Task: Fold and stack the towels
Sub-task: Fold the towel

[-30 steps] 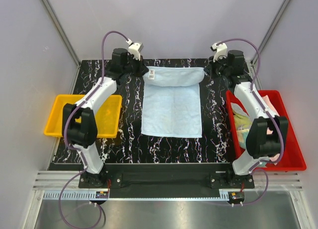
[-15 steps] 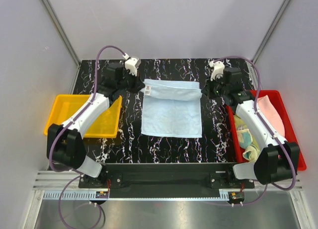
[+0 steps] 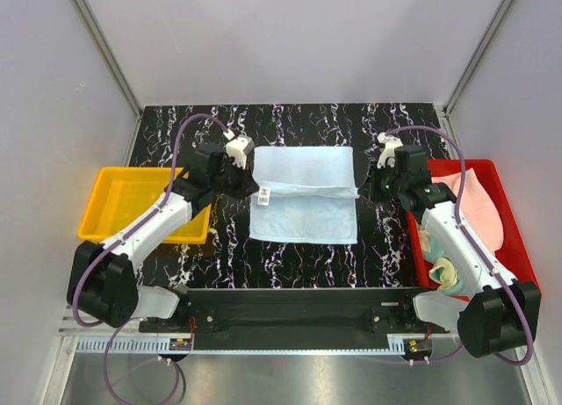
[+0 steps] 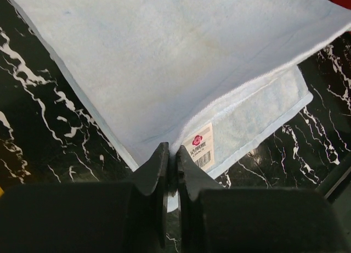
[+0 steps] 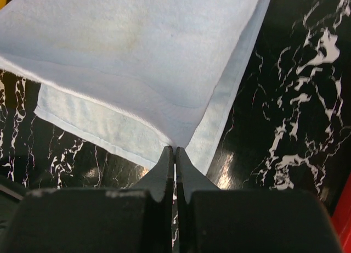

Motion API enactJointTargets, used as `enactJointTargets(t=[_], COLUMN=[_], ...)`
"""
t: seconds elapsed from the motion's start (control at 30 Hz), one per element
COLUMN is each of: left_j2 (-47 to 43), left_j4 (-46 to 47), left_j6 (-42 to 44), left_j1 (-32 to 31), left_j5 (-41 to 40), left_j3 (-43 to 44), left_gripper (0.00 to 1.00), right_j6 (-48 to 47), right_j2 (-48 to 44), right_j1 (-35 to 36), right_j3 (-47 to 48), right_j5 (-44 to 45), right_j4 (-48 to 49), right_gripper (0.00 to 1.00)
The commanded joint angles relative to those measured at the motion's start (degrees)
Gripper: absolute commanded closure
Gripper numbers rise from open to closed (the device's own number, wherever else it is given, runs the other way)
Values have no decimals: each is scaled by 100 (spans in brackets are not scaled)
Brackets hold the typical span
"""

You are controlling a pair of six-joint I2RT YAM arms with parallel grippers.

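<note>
Above the tabletop (image 3: 379, 257), jaws of left gripper (image 4: 171, 154) and right gripper (image 5: 174, 152) clamp corners of the light blue towel (image 3: 303, 169)

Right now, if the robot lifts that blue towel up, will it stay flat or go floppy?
Probably floppy: the blue towel bends over itself in a soft fold where the left gripper and right gripper pinch its corners. Likely light too, since two small pinches carry the folded edge.

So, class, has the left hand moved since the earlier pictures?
Yes, toward the arm bases: the left hand was beyond the yellow plastic tray's far rim, now alongside it, gripping the light blue cloth towel.
</note>
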Motion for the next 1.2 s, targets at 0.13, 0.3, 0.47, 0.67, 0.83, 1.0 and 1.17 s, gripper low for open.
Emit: enactJointTargets(t=[0.13, 0.3, 0.47, 0.67, 0.83, 1.0, 1.17], left_j2=[-290, -18, 9, -544, -581, -168, 175], left_j4=[-89, -431, -729, -1092, -696, 244, 439], left_j6=[-424, -749, -1048, -1364, -2128, -2498, -2454], left_j1=[-652, -995, -1057, -1092, -1092, -1083, -1092], left_j5=[-882, -1628, -2112, -2351, -1893, -1646, -1629], left_j3=[-602, -717, -736, -462, -953, -1499, -1289], left_gripper=[90, 85, 64, 51, 48, 48, 50], right_j6=[1001, 1185, 1493, 1941, 2407, 2522, 2539], right_j2=[20, 407, 575, 188, 416, 1180, 1646], right_j1=[74, 118, 144, 162, 171, 171, 179], right_j3=[-357, -479, -559, -392, -541, -480, -506], right_j5=[82, 82, 449, 530, 651, 881, 1047], right_j4=[-505, -954, -1172, -1227, -690, -497, -365], right_gripper=[98, 96, 78, 61, 61, 62, 62])
